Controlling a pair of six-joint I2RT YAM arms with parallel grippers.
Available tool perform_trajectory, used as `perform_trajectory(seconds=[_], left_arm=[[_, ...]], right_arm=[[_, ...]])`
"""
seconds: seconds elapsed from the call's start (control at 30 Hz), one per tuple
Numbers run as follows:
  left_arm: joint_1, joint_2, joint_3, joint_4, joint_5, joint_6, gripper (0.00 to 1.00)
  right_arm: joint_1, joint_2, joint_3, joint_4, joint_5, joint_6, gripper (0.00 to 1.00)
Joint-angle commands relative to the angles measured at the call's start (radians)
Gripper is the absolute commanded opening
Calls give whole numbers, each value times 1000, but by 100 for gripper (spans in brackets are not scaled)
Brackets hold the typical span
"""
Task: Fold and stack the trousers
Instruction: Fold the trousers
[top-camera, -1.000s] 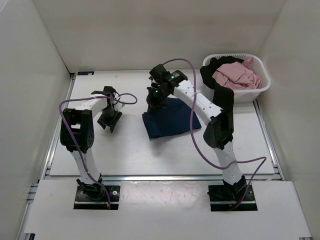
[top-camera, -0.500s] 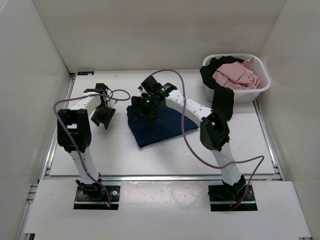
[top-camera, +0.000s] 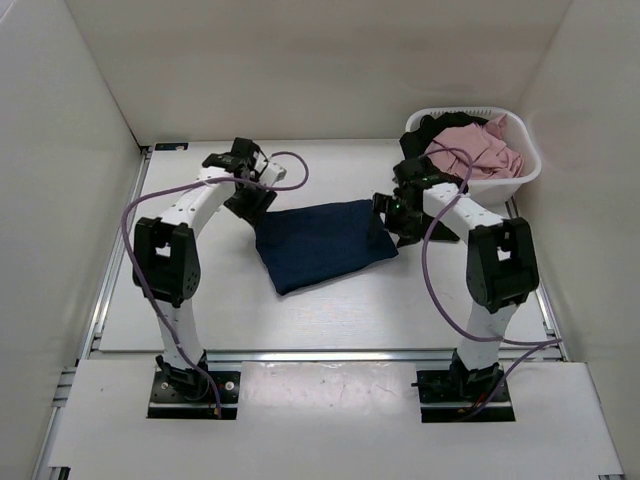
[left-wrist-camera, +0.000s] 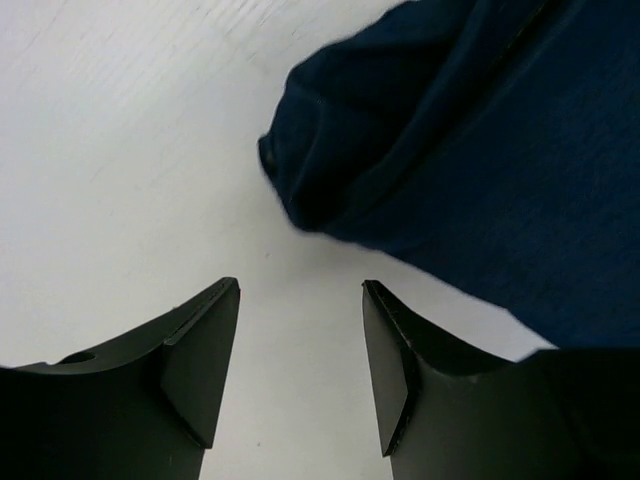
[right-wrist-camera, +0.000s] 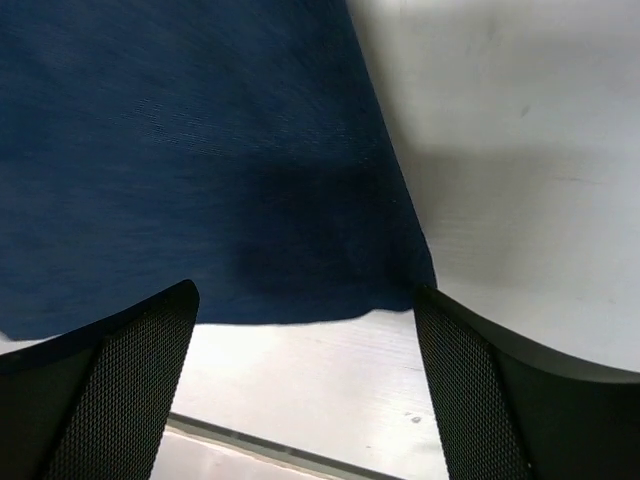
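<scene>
The trousers (top-camera: 322, 243) lie folded into a dark navy rectangle in the middle of the table. My left gripper (top-camera: 252, 203) hovers at their far left corner, open with bare table between its fingers (left-wrist-camera: 200, 350); a rumpled corner of the trousers (left-wrist-camera: 400, 150) lies just ahead of them. At the right edge of the fold my right gripper (top-camera: 392, 222) stands wide open, holding nothing. Its wrist view shows the trousers (right-wrist-camera: 200, 160) flat ahead, their edge between its mesh pads (right-wrist-camera: 120, 380).
A white laundry basket (top-camera: 520, 170) at the back right holds a pink garment (top-camera: 470, 150) and a black one (top-camera: 425, 135) draped over its rim. White walls enclose the table on three sides. A metal rail runs along each side edge.
The right gripper has let go of the trousers, opened wide and swung from their left side to their right edge. The left gripper moved in to the far left corner. The fold now lies wider.
</scene>
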Motion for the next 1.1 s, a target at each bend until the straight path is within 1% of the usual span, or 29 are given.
perform_trajectory(seconds=[0.0, 0.07, 0.13, 0.17, 0.2, 0.27, 0.3, 0.33, 0.4, 0.43, 0.47, 0.53, 0.6, 0.63, 0.67, 0.73, 0.77, 0.8, 0.83, 0.87, 0.9, 0.93, 1.0, 1.03, 1.07], left_arm=[[-2, 88, 36, -8, 0, -15, 64], [-2, 157, 52, 28, -47, -28, 63], [-2, 197, 78, 39, -105, -38, 63], [-2, 232, 99, 53, -119, -51, 63], [-2, 246, 108, 53, -133, -51, 63], [10, 281, 131, 62, -147, -61, 63], [10, 281, 132, 62, -147, -61, 63], [10, 293, 132, 62, -147, -61, 63], [19, 293, 132, 62, -147, -61, 63], [20, 302, 132, 74, -156, -61, 63], [20, 303, 132, 74, -156, -61, 63], [32, 303, 154, 84, -156, -61, 63], [41, 313, 170, 84, -165, -51, 63], [41, 322, 184, 84, -179, -37, 63], [41, 323, 184, 84, -188, -37, 63], [41, 313, 214, 84, -211, -23, 66], [41, 304, 227, 73, -211, -23, 67], [41, 289, 242, 56, -202, -23, 69], [41, 236, 242, 47, -190, -23, 75], [27, 200, 227, 47, -173, -32, 77], [27, 162, 205, 47, -152, -32, 79], [18, 86, 147, 38, -103, -41, 81], [18, 16, 66, 38, -46, -51, 82], [9, -39, 19, 38, 27, -51, 82], [9, -59, -79, 38, 58, -51, 82]], right_arm=[[15, 36, -62, 73, -8, -56, 92], [15, 62, -102, 93, -36, -56, 91], [15, 75, -133, 113, -94, -56, 79], [15, 75, -179, 139, -113, -44, 74], [15, 61, -208, 158, -130, -35, 60], [15, 14, -278, 211, -170, 7, 42], [15, -6, -347, 269, -180, 23, 36], [15, -34, -374, 291, -194, 43, 26], [25, -45, -409, 326, -203, 56, 19], [25, -57, -418, 327, -216, 56, 13], [25, -57, -429, 327, -228, 56, 10], [45, -66, -429, 318, -245, 56, 10], [58, -92, -429, 290, -269, 21, 19], [70, -105, -429, 237, -269, 4, 27], [70, -121, -417, 204, -242, -24, 60], [70, -186, -408, 123, -175, -47, 88], [36, -207, -408, 107, -115, -58, 99], [16, -239, -391, 97, -105, -68, 99], [-7, -240, -370, 97, -105, -78, 99], [-46, -240, -356, 110, -117, -78, 99], [-60, -225, -339, 121, -131, -88, 99], [-71, -202, -316, 121, -153, -88, 99], [-81, -116, -241, 130, -162, -107, 99], [-81, -85, -222, 141, -177, -107, 99], [-81, -56, -208, 171, -188, -107, 99]])
